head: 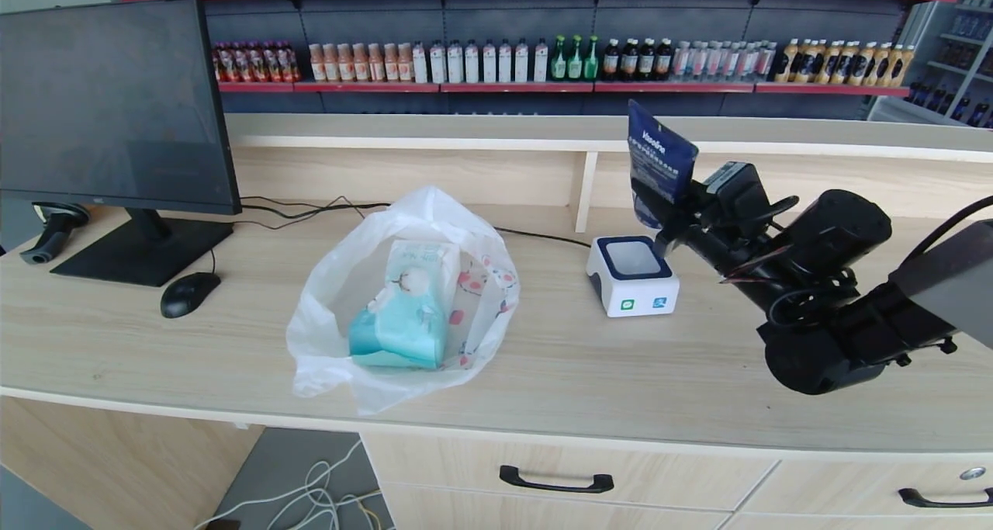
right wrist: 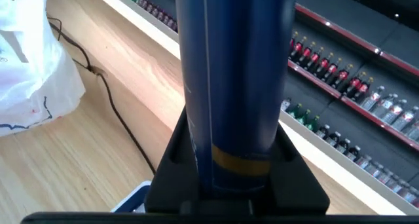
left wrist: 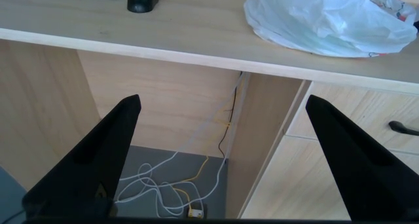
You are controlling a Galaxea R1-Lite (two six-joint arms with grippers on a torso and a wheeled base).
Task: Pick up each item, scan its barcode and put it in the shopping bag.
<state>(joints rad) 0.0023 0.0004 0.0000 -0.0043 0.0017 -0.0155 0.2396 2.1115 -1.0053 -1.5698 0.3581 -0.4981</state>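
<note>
Just above the scanner (head: 632, 275), blue tube (head: 661, 157) clamped by its lower end in right gripper (head: 670, 226).

the teal and white tissue pack (head: 403, 305) is veiled by the translucent white plastic shopping bag (head: 326, 336), its print too blurred to make out. the dark blue plastic tube (head: 659, 161) has its lower end buried in the right gripper (head: 672, 223), and its far end runs out of the right wrist view. the black flat monitor (head: 116, 103) is cut off at the head view's left edge. the shelf bottles (head: 496, 60) are too small to tell apart.
</note>
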